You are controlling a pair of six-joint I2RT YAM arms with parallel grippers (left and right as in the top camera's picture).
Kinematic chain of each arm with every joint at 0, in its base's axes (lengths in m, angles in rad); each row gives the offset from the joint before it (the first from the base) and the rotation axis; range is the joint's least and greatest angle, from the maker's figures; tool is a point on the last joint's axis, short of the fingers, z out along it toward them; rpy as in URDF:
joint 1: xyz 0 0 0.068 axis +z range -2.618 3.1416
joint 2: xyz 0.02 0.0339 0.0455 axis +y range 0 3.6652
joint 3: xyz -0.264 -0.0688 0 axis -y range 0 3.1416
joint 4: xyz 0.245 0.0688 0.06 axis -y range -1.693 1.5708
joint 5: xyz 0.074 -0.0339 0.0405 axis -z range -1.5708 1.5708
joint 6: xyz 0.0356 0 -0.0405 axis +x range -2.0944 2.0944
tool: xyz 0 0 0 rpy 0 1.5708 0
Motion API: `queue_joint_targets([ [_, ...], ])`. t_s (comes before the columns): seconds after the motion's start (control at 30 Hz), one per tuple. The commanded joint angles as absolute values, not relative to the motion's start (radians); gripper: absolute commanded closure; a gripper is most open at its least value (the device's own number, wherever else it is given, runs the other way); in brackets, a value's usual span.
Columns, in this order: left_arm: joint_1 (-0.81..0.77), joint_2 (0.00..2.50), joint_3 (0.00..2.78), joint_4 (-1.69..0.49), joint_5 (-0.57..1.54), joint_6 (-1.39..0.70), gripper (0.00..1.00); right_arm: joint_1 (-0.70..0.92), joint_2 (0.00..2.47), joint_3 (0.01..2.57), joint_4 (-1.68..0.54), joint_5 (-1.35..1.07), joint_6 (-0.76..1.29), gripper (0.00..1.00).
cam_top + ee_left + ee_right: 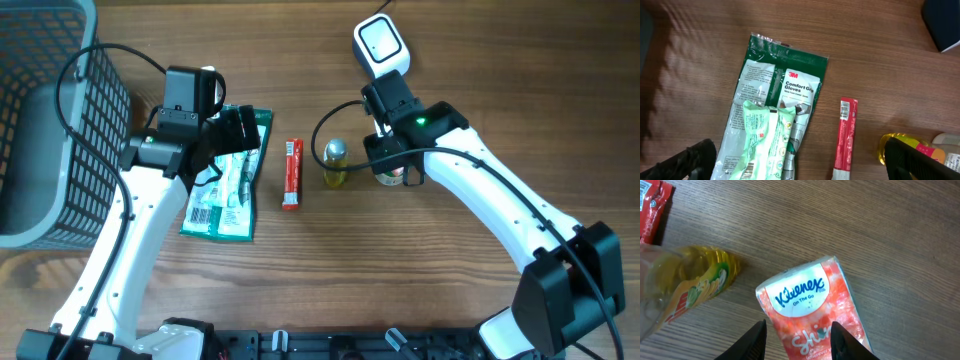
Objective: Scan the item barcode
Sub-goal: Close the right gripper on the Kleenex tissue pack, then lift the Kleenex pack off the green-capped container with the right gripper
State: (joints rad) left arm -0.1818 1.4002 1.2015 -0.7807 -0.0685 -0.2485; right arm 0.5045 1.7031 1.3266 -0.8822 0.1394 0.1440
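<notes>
A pink Kleenex tissue pack (810, 305) stands upright on the wooden table. My right gripper (797, 335) is partly open, its left finger by the pack's left edge and its right finger in front of the pack's face. From overhead the right gripper (396, 172) covers most of the pack (392, 180). The white barcode scanner (380, 45) sits at the far edge, just behind the right arm. My left gripper (236, 128) hangs wide open over a green 3M gloves packet (790, 85) with a pale green packet (765, 142) on top of it; nothing is between its fingers (690, 160).
A yellow bottle (335, 163) lies just left of the tissue pack, and a red stick packet (292, 172) lies left of that. A grey mesh basket (60, 120) fills the far left. Bare wood stretches along the table's near side.
</notes>
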Motion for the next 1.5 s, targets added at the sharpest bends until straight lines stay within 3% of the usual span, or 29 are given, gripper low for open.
queue_joint_targets([
  [0.0, -0.175, 1.402, 1.205, -0.778, -0.060, -0.247, 0.00, 0.508, 1.739, 1.333, -0.876, 0.157, 0.130, 0.59],
  [0.23, -0.175, 1.402, 1.205, -0.779, -0.060, -0.247, 0.00, 0.508, 1.777, 1.333, -0.879, 0.157, 0.130, 0.62],
  [0.37, -0.175, 1.402, 1.205, -0.778, -0.060, -0.247, 0.00, 0.508, 1.792, 1.333, -0.879, 0.157, 0.130, 0.70],
  [0.57, -0.175, 1.402, 1.205, -0.778, -0.060, -0.247, 0.00, 0.507, 1.790, 1.335, -0.881, 0.157, 0.134, 0.95],
  [0.6, -0.175, 1.402, 1.205, -0.779, -0.060, -0.247, 0.00, 0.507, 1.787, 1.337, -0.880, 0.156, 0.135, 0.96],
  [1.03, -0.175, 1.402, 1.205, -0.778, -0.060, -0.247, 0.00, 0.501, 1.509, 1.352, -0.866, 0.152, 0.227, 0.96],
  [1.33, -0.175, 1.402, 1.205, -0.779, -0.060, -0.247, 0.00, 0.483, 1.393, 1.348, -0.879, 0.006, 0.244, 0.95],
  [1.4, -0.175, 1.402, 1.205, -0.778, -0.060, -0.247, 0.00, 0.485, 1.403, 1.346, -0.880, -0.027, 0.192, 0.88],
  [1.47, -0.175, 1.402, 1.205, -0.778, -0.060, -0.247, 0.00, 0.485, 1.419, 1.338, -0.882, -0.051, 0.156, 0.70],
])
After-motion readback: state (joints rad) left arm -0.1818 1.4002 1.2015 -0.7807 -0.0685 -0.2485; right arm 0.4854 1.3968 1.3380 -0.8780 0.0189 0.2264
